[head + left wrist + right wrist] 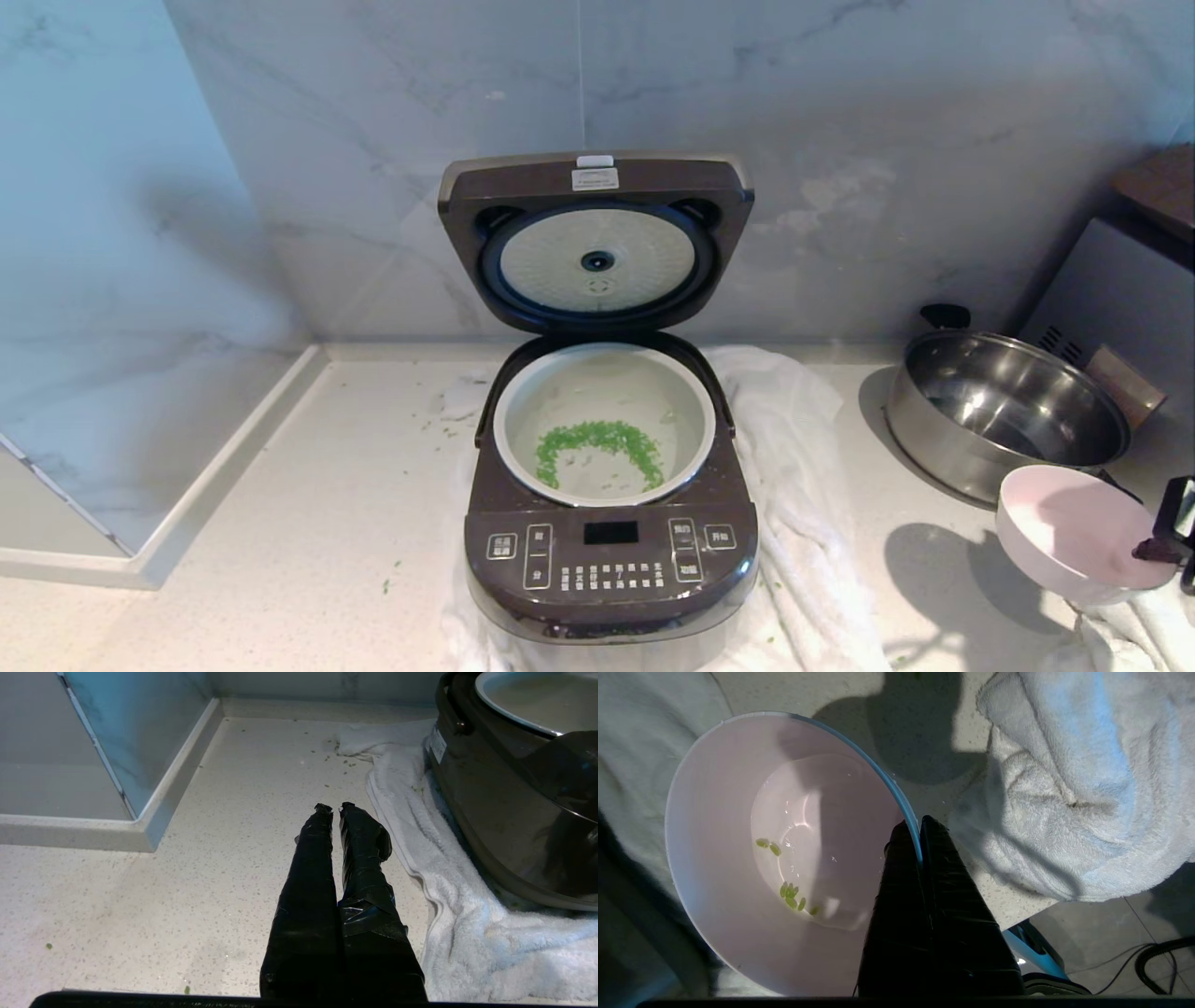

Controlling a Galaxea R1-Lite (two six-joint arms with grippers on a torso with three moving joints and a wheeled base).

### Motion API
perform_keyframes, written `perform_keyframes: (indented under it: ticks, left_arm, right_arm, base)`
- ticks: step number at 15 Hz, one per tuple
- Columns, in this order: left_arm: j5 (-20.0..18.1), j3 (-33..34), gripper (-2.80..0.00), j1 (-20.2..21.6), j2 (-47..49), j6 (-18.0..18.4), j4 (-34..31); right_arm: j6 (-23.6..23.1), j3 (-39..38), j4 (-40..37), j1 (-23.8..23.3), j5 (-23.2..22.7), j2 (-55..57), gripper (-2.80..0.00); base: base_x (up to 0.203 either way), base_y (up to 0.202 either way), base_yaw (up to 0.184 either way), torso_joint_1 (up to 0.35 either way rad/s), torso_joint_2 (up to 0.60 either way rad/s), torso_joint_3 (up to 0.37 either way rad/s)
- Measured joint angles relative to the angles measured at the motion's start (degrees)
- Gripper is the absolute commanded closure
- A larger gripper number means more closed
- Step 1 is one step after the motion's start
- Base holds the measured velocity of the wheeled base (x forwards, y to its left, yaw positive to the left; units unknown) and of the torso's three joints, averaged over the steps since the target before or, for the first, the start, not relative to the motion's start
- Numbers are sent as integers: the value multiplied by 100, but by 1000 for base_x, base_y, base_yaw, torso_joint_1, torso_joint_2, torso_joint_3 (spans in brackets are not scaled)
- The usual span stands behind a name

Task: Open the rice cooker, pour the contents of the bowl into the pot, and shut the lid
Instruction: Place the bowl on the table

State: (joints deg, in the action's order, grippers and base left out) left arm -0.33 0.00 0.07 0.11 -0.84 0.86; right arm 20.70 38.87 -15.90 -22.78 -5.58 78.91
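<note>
Right gripper (920,823) pinched on the rim of the bowl (738,858), held off to the right of the rice cooker (611,560).

Thin, smooth, light and likely slippery; best kept clamped on the rim wall, one finger inside, one outside. A few green bits (790,891) left inside; most of the contents (597,443) lying in the pot (691,401), well to the left. Beyond it, lid (597,187) standing upright, stiff and hinged, probably best pushed down at its top edge. Left gripper (332,807) closed, empty, parked over the counter (233,812).

Head: high, looks down on open rice cooker (611,485).
Left wrist: low, close beside same cooker.
Right wrist: straight above bowl (784,858).
</note>
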Motion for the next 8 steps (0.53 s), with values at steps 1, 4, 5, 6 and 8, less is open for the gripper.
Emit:
perform_keyframes:
  ticks: [1, 4, 5, 6, 8]
  left_arm:
    - [-2, 0, 0, 0, 0, 0, -1]
    - [0, 0, 0, 0, 0, 0, -1]
    - [0, 0, 0, 0, 0, -4, 1]
    - [-2, 0, 0, -3, 0, -1, -1]
    - [-2, 0, 0, -7, 0, -1, -1]
  right_arm:
    - [-78, -277, 304, -32, -30, 118, 0]
    - [-304, -799, 1159, -65, -162, 573, 0]
    - [-337, -894, 1407, -67, -237, 758, 0]
    - [-354, -976, 1674, -67, -311, 968, 0]
    - [-371, -1118, 2197, -67, -372, 1348, 0]
  base:
    - [0, 0, 0, 0, 0, 0]
    - [0, 0, 0, 0, 0, 0]
    - [0, 0, 0, 0, 0, 0]
    - [0, 0, 0, 0, 0, 0]
    - [0, 0, 0, 0, 0, 0]
